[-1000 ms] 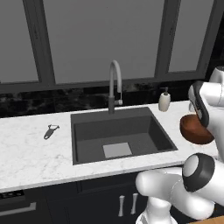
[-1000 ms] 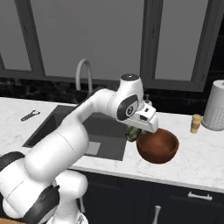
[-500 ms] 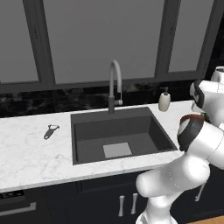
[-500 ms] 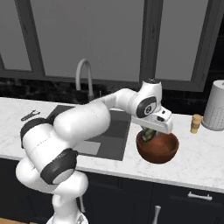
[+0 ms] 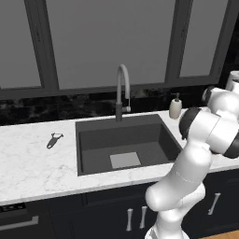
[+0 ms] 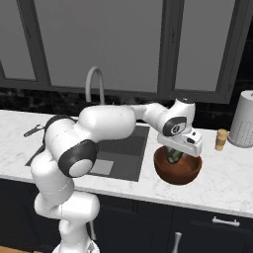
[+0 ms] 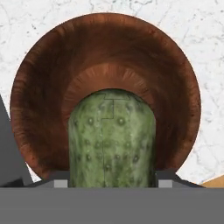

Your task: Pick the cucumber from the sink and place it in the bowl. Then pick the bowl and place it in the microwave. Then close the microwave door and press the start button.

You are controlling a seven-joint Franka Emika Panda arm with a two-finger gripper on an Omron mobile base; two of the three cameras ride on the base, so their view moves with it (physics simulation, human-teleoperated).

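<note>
My gripper (image 6: pixel 176 154) is shut on the cucumber (image 7: pixel 111 140), a dark-green bumpy stub that hangs end-down between the fingertips (image 7: pixel 61 183). It is straight over the middle of the reddish-brown bowl (image 7: pixel 105 35), its lower end inside the rim. In the right base view the bowl (image 6: pixel 178 172) stands on the marble counter just right of the sink (image 6: pixel 123 148), with the cucumber (image 6: pixel 173 158) dipping into it. The dark sink basin (image 5: pixel 126 140) has nothing in it. My own arm hides the bowl in the left base view. The microwave and its door are out of view.
A gooseneck tap (image 5: pixel 122 88) rises behind the sink and a soap dispenser (image 5: pixel 175 106) stands at its back right. A peeler (image 5: pixel 54 139) lies on the counter to the left. A small shaker (image 6: pixel 221 140) and a grey canister (image 6: pixel 244 121) stand right of the bowl.
The arm has swung right, carrying the cucumber from beside the bowl's left rim to over its middle and down into it. The bowl has stayed put.
</note>
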